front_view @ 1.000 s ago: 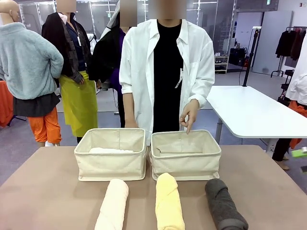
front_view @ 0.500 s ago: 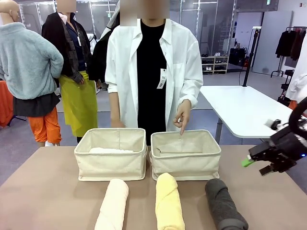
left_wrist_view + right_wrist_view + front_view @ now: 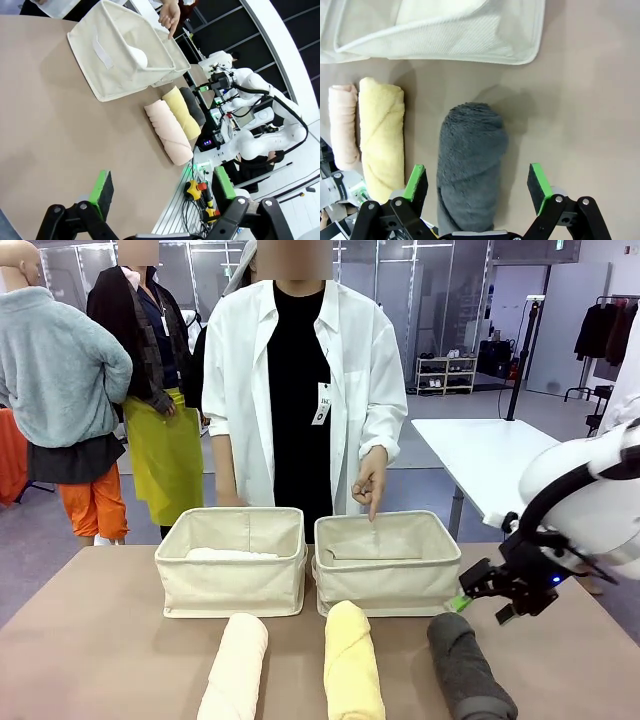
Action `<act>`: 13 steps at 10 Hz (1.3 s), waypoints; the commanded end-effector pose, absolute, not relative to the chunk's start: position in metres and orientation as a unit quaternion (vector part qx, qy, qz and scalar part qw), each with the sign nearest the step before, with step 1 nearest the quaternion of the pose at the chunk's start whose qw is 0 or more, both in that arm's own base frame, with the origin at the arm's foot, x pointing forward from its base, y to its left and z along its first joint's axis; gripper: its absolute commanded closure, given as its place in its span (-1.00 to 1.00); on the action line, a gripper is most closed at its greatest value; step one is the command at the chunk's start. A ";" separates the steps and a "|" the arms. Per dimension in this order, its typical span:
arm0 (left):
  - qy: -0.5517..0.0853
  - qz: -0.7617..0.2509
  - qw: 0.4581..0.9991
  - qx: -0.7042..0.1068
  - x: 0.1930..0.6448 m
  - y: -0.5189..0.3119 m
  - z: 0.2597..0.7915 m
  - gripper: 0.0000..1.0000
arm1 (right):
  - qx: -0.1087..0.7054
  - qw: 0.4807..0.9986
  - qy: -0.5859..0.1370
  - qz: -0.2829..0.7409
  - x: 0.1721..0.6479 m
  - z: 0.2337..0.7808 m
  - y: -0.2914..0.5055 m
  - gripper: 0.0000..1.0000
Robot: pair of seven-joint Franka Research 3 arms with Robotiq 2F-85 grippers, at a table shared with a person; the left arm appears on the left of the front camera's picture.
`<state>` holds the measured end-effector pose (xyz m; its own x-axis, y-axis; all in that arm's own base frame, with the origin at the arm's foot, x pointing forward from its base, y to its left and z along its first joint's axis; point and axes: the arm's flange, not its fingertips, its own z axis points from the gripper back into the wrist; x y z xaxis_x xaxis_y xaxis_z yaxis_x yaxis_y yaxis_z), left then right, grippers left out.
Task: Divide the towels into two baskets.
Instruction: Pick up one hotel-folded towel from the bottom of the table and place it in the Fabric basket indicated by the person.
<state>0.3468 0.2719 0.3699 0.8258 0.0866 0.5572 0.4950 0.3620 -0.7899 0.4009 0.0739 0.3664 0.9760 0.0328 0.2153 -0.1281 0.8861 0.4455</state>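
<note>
Dark grey towel (image 3: 470, 165): rolled terry, lying on the table in front of the right basket (image 3: 388, 585), near its right corner. The pale yellow towel (image 3: 352, 665) and the cream towel (image 3: 235, 665) lie in a row to its left. A white towel (image 3: 230, 554) sits in the left basket (image 3: 230, 585).

Handling, my estimate: light, soft, squashes under pressure, not slippery. A pinch at one end would likely let the roll sag or unwind. Best hold is across the roll's middle, with the pads on its two long sides.

Right gripper (image 3: 477, 181): jaws spread wide, holding nothing. It hangs above the grey roll's far end and is not touching it. In the wrist view the roll runs between the pads, closer to one of them.

Left gripper (image 3: 162, 186): jaws apart, empty, well away from the towels.

The person's hand (image 3: 370, 480) points down into the right basket.
</note>
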 end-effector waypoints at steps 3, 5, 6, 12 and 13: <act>-0.266 -0.134 0.783 -0.547 0.341 0.271 0.372 -1.00 | 0.188 0.978 -0.083 0.023 0.346 0.320 0.119 -1.00; -0.266 -0.134 0.783 -0.547 0.341 0.271 0.372 -1.00 | 0.164 0.983 -0.079 0.025 0.341 0.309 0.131 -1.00; -0.266 -0.134 0.783 -0.547 0.341 0.271 0.372 -1.00 | 0.160 0.983 -0.079 0.028 0.339 0.307 0.136 -1.00; -0.266 -0.134 0.783 -0.547 0.341 0.271 0.372 -1.00 | 0.110 0.988 -0.087 0.067 0.339 0.317 0.151 -0.32; -0.266 -0.134 0.783 -0.547 0.341 0.271 0.372 -1.00 | 0.101 0.988 -0.088 0.073 0.341 0.323 0.150 0.35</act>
<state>0.3468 0.2719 0.3699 0.8258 0.0866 0.5572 0.4950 0.3620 -0.7899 0.3967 0.1631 0.3190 0.9707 0.1460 0.1909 -0.1863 0.9589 0.2139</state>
